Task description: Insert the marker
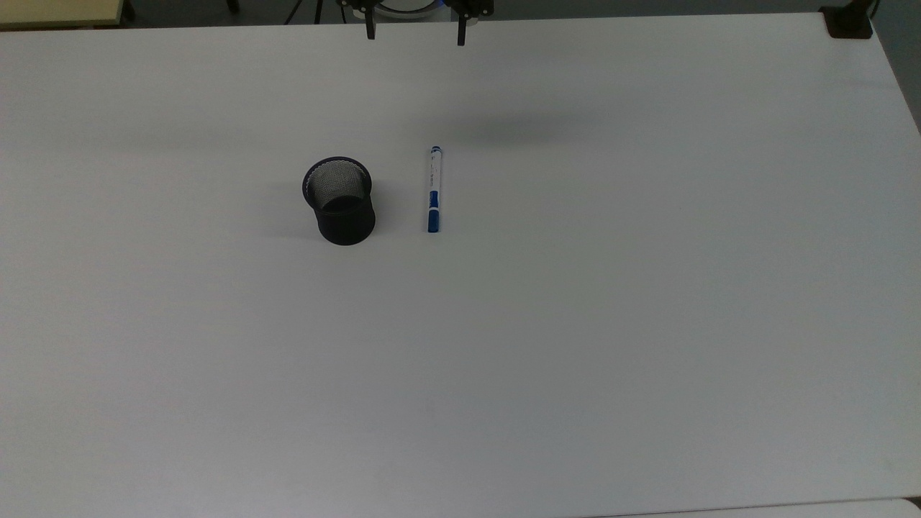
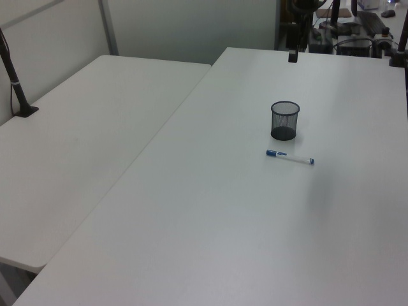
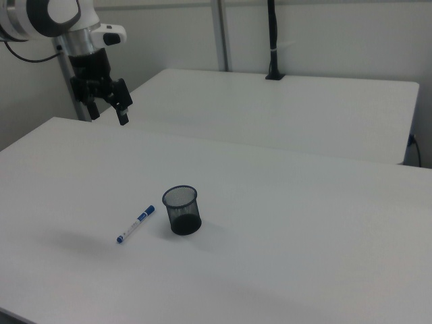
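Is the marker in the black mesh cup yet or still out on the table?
Out. The marker lies flat on the white table, beside the upright mesh cup and not touching it. The cup looks empty.

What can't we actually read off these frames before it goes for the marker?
- Black two-finger pincer: top view's upper edge cuts off everything above its fingertips.
- Slim white marker with a blue cap: label print too small to read in the top view.
- Black mesh cup: its near wall hides part of the inside floor in the right view; the mesh makes the contents unclear in the left view.
- White table: bottom right corner cropped in the top view.
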`<action>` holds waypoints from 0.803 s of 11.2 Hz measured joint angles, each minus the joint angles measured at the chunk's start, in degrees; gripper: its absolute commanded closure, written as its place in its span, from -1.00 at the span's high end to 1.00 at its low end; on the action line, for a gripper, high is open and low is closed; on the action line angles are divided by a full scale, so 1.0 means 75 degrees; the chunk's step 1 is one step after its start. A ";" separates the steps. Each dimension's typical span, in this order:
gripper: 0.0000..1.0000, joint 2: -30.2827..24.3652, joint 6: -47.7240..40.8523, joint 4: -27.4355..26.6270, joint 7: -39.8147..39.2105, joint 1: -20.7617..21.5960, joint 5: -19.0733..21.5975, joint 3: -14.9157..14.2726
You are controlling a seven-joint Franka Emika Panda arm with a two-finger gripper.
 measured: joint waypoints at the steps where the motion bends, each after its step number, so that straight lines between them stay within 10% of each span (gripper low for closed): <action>1: 1.00 -0.0032 -0.0008 0.0008 0.0000 0.0001 0.0000 0.0000; 9: 1.00 0.0209 0.0126 -0.0572 -0.0256 -0.0104 -0.0003 -0.0010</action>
